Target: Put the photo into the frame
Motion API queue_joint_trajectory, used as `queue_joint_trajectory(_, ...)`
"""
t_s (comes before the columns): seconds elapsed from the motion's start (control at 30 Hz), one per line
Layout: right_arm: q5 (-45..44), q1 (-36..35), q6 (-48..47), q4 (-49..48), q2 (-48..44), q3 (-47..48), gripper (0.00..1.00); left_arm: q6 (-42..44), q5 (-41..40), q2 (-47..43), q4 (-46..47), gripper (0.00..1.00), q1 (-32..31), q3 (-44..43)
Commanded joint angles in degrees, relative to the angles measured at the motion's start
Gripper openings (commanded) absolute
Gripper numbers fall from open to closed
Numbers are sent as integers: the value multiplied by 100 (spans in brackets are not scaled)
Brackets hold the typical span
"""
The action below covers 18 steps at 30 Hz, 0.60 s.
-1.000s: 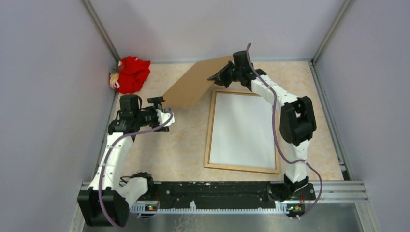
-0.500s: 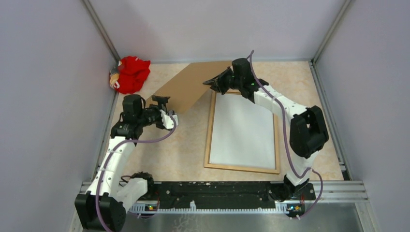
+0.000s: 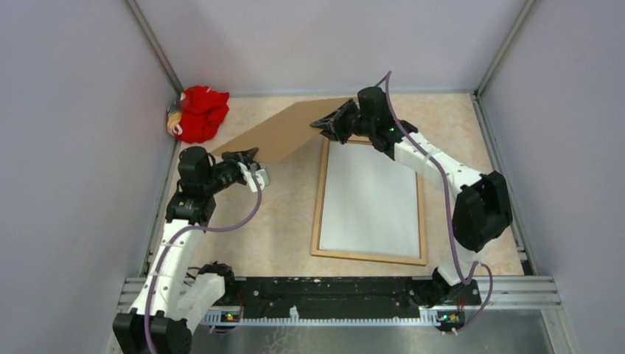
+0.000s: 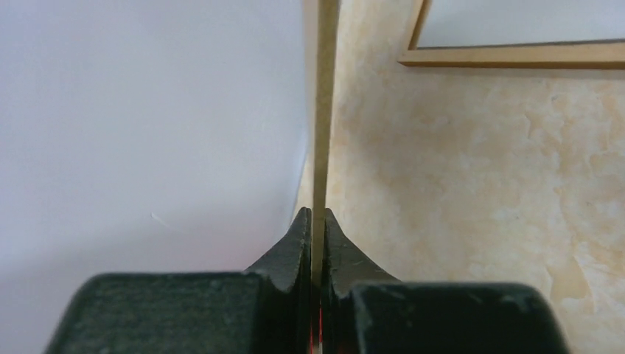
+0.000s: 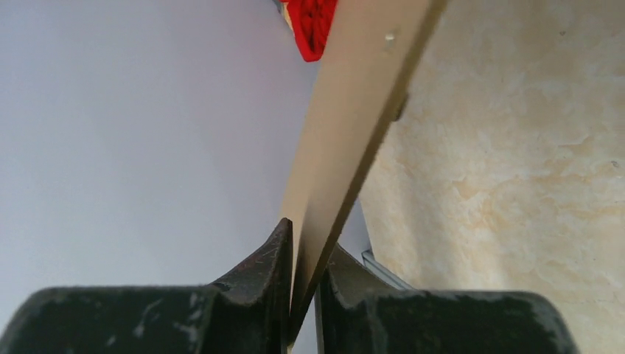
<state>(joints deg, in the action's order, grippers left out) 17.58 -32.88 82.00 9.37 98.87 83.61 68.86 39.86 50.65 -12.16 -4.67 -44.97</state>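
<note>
- Left gripper [image 3: 242,157] — fingers pinched tight on the left corner of the cardboard backing board [image 3: 284,133], which is held tilted above the table.
- Right gripper [image 3: 326,122] — clamped on the board's right corner.
- Photo [image 3: 372,199] — white back up, flat inside the frame [image 3: 318,210], right of centre.

My overhead cam sits high up behind the arm bases [image 3: 210,284], looking down and forward over the whole table [image 3: 280,214], with the bases at 6 o'clock. The left wrist cam rides right on the left gripper [image 4: 315,214], super close, staring edge-on along the cardboard sheet [image 4: 324,110]. A corner of the frame [image 4: 516,54] peeks in at 1 o'clock. Same deal for the right wrist cam on the right gripper [image 5: 306,240], facing the red cloth [image 5: 313,22] at 12. All three views share that sheet, and overhead also catches the frame and cloth.
</note>
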Motion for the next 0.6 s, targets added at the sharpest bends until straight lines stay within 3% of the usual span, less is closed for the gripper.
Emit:
queue_joint_trajectory(0.0, 459, -51, -1483, 57, -594, 353, 20, -470, 304, -253, 941, 0, -26, -30)
queue_joint_trajectory(0.13, 1127, 100, -3156, 805, -728, 725, 54, -1036, -182, -310, 1645, 0, -26, -123)
queue_joint_trajectory(0.27, 2073, 388, -5328, 1835, -1104, 1135, 69, -1419, -327, -296, 1880, 0, -17, -444)
queue_joint_trajectory(0.43, 2059, 461, -7943, 3038, -1841, 1385, 80, -1064, 799, -86, -189, 0, -17, -1666)
queue_joint_trajectory(0.57, 1244, 450, -9394, 3034, -2388, 1043, 82, -424, 2106, 264, -2173, 0, -25, -2714)
